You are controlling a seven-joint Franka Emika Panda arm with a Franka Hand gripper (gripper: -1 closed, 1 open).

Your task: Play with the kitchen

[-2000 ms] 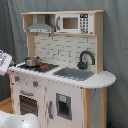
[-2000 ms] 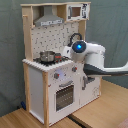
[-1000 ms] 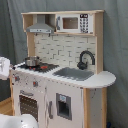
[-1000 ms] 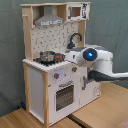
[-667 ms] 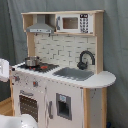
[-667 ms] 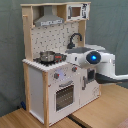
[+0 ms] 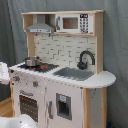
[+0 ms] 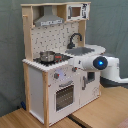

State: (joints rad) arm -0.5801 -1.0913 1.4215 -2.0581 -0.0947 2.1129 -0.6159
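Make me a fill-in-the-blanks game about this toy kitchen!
1. The small shiny metal pot sits on the ____.
2. The curved black faucet stands behind the grey ____.
3. The white microwave is on the top shelf, beside the grey ____.
4. In the second exterior view, the white robot arm shows a glowing ____ light.

Missing words: stove; sink; hood; blue
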